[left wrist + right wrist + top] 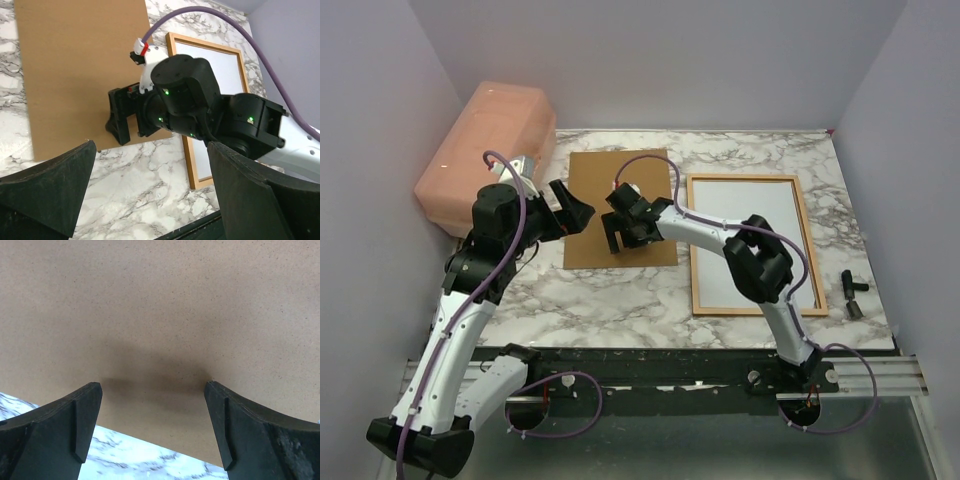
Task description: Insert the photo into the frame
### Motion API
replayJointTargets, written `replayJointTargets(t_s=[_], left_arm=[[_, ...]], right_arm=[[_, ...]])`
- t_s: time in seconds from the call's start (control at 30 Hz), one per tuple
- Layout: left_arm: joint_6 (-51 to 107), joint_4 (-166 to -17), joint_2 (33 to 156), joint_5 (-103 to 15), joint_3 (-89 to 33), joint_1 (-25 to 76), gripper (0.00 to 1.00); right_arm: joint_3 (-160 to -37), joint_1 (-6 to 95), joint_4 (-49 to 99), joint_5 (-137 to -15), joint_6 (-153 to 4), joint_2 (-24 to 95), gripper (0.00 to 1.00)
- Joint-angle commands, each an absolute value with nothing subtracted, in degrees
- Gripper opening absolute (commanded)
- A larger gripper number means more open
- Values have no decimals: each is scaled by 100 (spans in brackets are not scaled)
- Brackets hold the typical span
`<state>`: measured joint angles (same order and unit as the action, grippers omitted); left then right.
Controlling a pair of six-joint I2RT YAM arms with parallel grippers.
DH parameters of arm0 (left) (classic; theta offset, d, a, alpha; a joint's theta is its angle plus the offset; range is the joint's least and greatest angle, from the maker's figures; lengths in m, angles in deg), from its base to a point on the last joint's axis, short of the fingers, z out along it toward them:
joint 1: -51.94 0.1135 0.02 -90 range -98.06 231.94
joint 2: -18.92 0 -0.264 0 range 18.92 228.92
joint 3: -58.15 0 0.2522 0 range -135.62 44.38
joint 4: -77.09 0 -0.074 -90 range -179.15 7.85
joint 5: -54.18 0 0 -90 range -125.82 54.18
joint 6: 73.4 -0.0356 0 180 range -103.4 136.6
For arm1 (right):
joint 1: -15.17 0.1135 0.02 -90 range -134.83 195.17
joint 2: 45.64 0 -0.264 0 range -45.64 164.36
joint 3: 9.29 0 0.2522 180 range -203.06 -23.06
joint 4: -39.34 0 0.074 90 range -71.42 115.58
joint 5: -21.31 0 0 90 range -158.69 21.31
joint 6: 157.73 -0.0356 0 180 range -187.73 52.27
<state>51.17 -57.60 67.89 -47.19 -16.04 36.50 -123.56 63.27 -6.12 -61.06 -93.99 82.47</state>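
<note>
The frame (693,250) is a thin orange-brown wooden rectangle lying flat on the right of the marble table, also seen in the left wrist view (205,43). A plain pale surface fills its opening. No printed picture shows on the photo, the brown sheet left of the frame. My right gripper (617,238) hangs open just above the lower part of the brown photo, its jaws wide with only the photo between them (152,386). My left gripper (582,212) is at the photo's left edge, open and holding nothing (150,150).
A pink plastic box (490,150) stands at the back left against the wall. Two small black parts (852,290) lie right of the frame near the table's edge. The right arm (200,100) stretches across the marble between photo and frame.
</note>
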Motion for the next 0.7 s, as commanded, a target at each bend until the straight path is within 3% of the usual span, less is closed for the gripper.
replayJointTargets(t_s=[0.0, 0.23, 0.67], left_arm=[[5118, -5694, 6878, -4483, -1561, 3683, 98], [5284, -5532, 7185, -4175, -1229, 3691, 98], [5387, -5316, 8328, -4007, -11, 3995, 97]], right_arm=[[-11243, 6427, -1666, -5791, -9436, 8405, 94], [-10191, 6916, -1546, -6160, -9545, 7737, 93], [-9695, 7614, -1407, -6760, -9955, 6690, 97]])
